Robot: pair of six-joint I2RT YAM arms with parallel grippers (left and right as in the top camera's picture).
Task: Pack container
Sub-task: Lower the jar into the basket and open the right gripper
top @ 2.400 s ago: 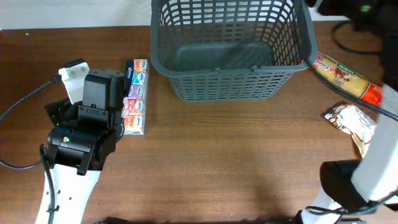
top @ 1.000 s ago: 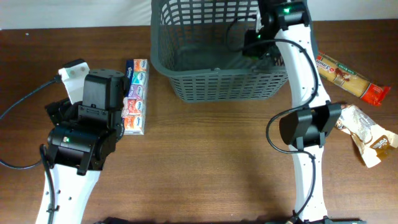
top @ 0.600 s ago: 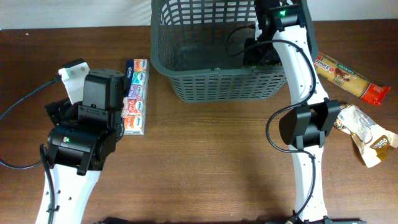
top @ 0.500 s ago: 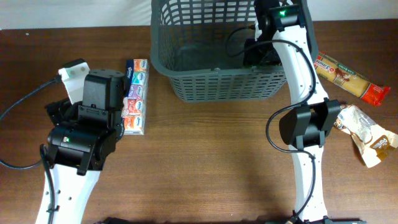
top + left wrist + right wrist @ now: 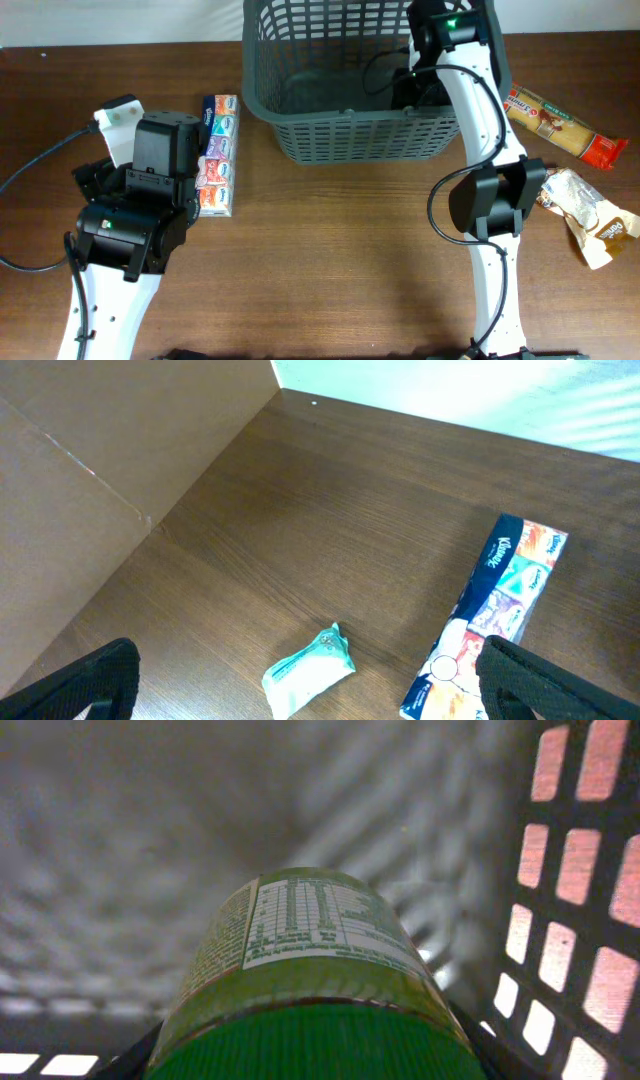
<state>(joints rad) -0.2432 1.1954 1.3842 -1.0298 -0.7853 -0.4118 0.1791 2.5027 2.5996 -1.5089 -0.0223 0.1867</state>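
The dark grey basket (image 5: 300, 60) stands at the back middle of the table. My right arm reaches down into its right side; the right gripper (image 5: 415, 85) is inside the basket. In the right wrist view it is shut on a green-lidded jar with a green label (image 5: 310, 980), held just above the basket's floor (image 5: 130, 850) beside the lattice wall (image 5: 590, 920). My left gripper (image 5: 310, 705) is open and empty over the table, its fingertips either side of a small teal packet (image 5: 310, 672).
A Kleenex tissue multipack (image 5: 218, 155) (image 5: 495, 610) lies left of the basket. A long pasta packet (image 5: 560, 125) and a crumpled tan bag (image 5: 590, 215) lie at the right of the table.
My right arm swung in over the basket and lowered its gripper with the jar inside. The left arm has not moved.
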